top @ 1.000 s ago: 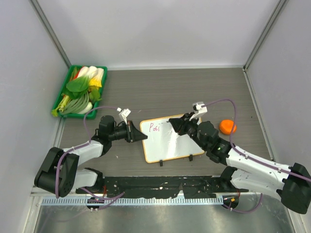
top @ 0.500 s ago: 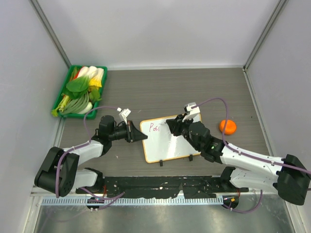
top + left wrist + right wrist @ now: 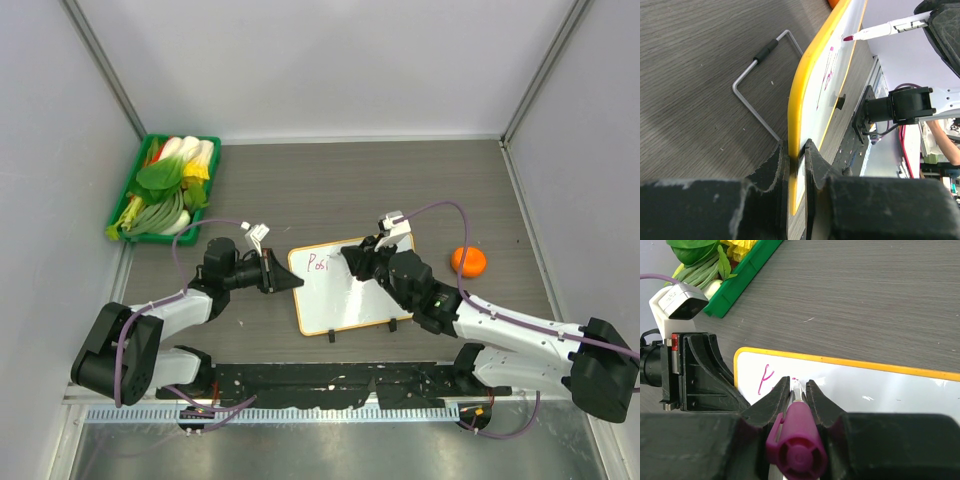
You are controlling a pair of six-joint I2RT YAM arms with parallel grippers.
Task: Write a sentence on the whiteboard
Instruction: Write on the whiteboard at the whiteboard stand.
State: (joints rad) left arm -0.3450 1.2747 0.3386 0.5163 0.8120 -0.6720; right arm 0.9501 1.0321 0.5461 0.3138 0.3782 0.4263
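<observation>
We see a small, rounded-corner whiteboard (image 3: 345, 300) with a thin orange-yellow frame near the middle of the dark wood-grain table (image 3: 330, 190), between the two arms. The left gripper (image 3: 796, 150) pinches the board's left edge between matte black fingers, and the right gripper (image 3: 797, 385) is clamped on a slim white marker (image 3: 885, 30) with a magenta end, its tip at or just off the glossy board's upper left. Only a few thin pink-purple letters (image 3: 318, 263), roughly "Posi", are written, so we judge the sentence barely begun, with most of the smooth white surface bare.
</observation>
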